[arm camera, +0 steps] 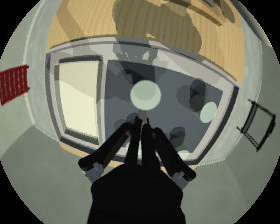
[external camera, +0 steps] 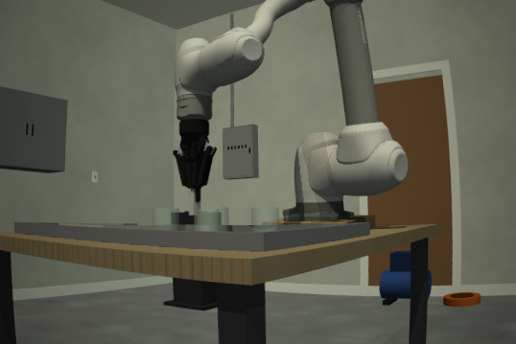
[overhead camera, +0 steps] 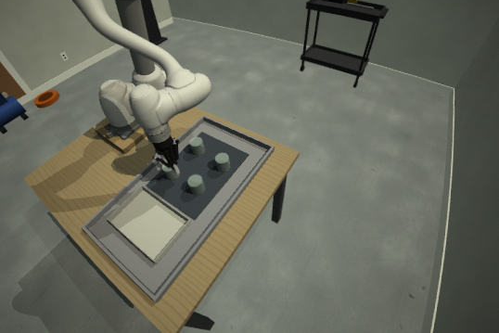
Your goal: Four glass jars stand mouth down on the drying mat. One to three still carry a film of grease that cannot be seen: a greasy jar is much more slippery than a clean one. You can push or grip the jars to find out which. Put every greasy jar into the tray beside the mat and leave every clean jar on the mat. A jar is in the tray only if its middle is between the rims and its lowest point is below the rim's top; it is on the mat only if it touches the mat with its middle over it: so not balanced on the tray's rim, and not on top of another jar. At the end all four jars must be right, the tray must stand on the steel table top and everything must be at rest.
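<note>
- My gripper (overhead camera: 170,165) has its fingers pressed together with nothing between them, pointing straight down over the mat (overhead camera: 211,176).
- The nearest jar (overhead camera: 172,172) stands mouth down at the mat's corner closest to the arm's base; the closed fingertips sit just beside or on its top. From the top view I cannot tell whether they touch.
- In the wrist view that jar (arm camera: 144,95) lies directly ahead of the fingertips.
- The other three jars (overhead camera: 197,145), (overhead camera: 222,161), (overhead camera: 196,184) stand apart on the mat, well away from the gripper.
- The tray (overhead camera: 120,228) sits beside the mat, no jar in it.
</note>
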Robot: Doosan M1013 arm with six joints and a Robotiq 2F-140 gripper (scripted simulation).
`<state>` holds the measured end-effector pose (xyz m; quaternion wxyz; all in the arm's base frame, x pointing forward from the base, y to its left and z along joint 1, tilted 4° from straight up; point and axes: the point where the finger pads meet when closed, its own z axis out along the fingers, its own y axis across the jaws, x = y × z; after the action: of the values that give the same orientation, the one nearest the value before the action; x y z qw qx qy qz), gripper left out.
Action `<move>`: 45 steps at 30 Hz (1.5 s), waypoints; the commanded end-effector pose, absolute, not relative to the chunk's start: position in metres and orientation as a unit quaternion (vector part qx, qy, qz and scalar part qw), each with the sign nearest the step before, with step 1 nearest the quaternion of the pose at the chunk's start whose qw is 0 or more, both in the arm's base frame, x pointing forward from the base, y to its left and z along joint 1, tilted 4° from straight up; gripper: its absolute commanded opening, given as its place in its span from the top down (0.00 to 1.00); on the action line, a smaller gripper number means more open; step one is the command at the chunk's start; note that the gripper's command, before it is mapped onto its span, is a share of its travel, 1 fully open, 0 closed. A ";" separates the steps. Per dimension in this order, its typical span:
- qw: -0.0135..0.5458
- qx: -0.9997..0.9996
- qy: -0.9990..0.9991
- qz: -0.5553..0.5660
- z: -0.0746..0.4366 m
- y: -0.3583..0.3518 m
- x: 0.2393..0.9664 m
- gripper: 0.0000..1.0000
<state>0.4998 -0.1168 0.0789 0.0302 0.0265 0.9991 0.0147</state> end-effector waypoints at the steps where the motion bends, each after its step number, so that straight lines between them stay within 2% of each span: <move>1: 0.030 0.026 0.999 0.015 0.079 -0.117 0.499 1.00; 45: 0.030 0.026 0.999 0.015 0.083 -0.117 0.494 1.00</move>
<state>0.4942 -0.1166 0.0830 0.0303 0.0265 0.9991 0.0146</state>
